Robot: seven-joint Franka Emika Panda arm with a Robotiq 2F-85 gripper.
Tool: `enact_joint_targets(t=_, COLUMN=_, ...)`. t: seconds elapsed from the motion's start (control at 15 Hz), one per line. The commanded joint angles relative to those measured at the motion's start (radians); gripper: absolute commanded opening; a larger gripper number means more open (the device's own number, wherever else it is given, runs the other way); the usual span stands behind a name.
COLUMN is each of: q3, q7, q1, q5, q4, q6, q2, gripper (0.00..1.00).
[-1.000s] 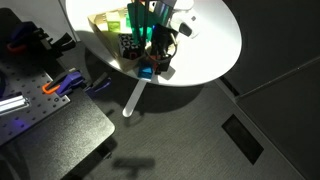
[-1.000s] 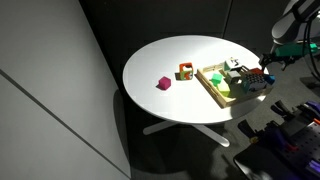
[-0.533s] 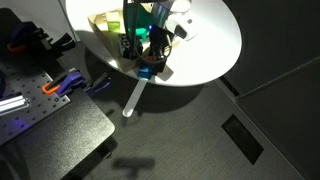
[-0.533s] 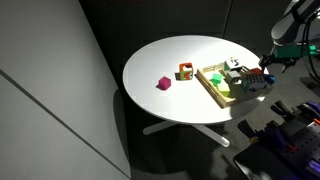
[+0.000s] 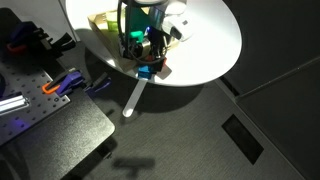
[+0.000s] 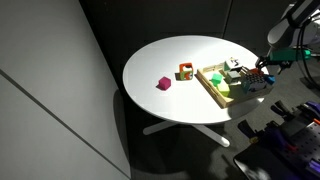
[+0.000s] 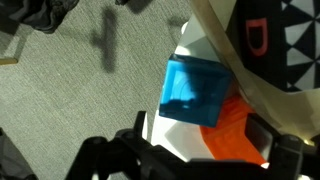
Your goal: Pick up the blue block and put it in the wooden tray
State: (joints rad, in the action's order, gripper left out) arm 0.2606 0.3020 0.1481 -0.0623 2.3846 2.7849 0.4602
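One blue block [image 7: 195, 92] lies on something orange [image 7: 238, 135], right by the edge of the white table [image 6: 165, 60]. We see it at one end of the wooden tray [image 6: 207, 82], but cannot tell if it sits inside. Our claw [image 5: 142, 52] hangs just above it, spread wide, holding nothing.
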Motion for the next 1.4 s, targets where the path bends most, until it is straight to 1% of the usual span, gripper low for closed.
enact_joint_targets(t=0.0, q3=-0.013, q7=0.003, q1=-0.002, q5=-0.040, q4=0.005, q6=0.038, q2=0.011, gripper=1.00)
enact_joint_targets(t=0.6, q3=-0.011, q7=-0.004, q1=-0.004, q5=-0.050, q4=0.019, q6=0.024, q2=-0.009, gripper=1.00)
enact_joint_targets(t=1.33, q3=0.057, q7=0.017, q1=-0.059, q5=0.005, q4=0.041, q6=-0.063, q2=-0.042, gripper=1.00)
